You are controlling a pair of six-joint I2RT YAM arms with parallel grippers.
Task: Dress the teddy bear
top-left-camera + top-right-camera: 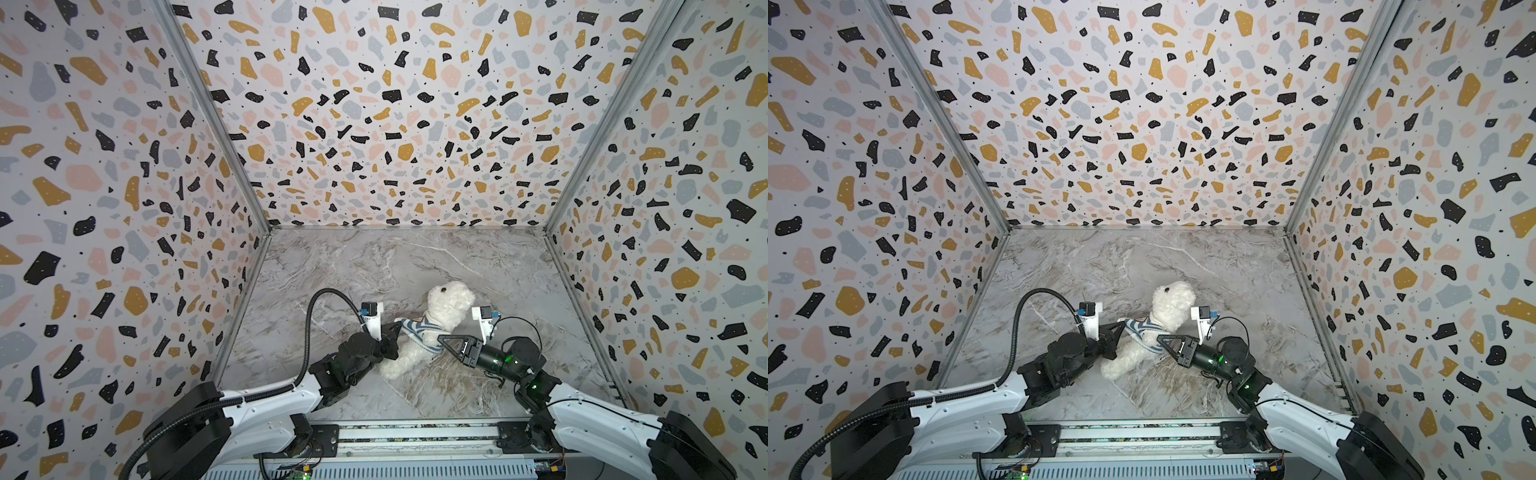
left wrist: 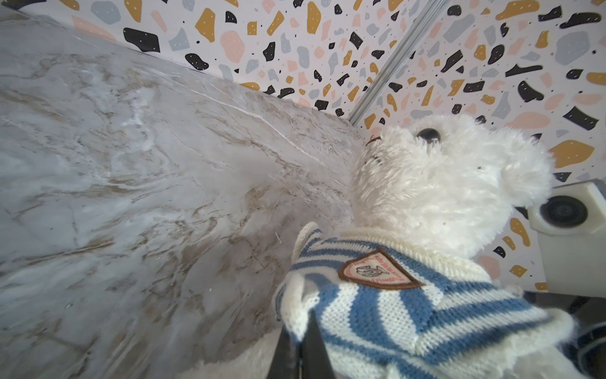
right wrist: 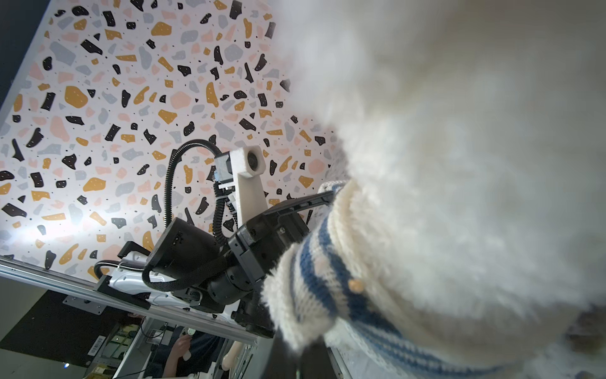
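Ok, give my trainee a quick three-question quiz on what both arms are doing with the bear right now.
1. True or false: the collar of the striped sweater sits below the head of the teddy bear.
2. The left gripper pinches: A the sweater; B an ear; C nothing.
3. Fill in: the right gripper is ___ on the sweater's other side.
Key: 1 true; 2 A; 3 shut.
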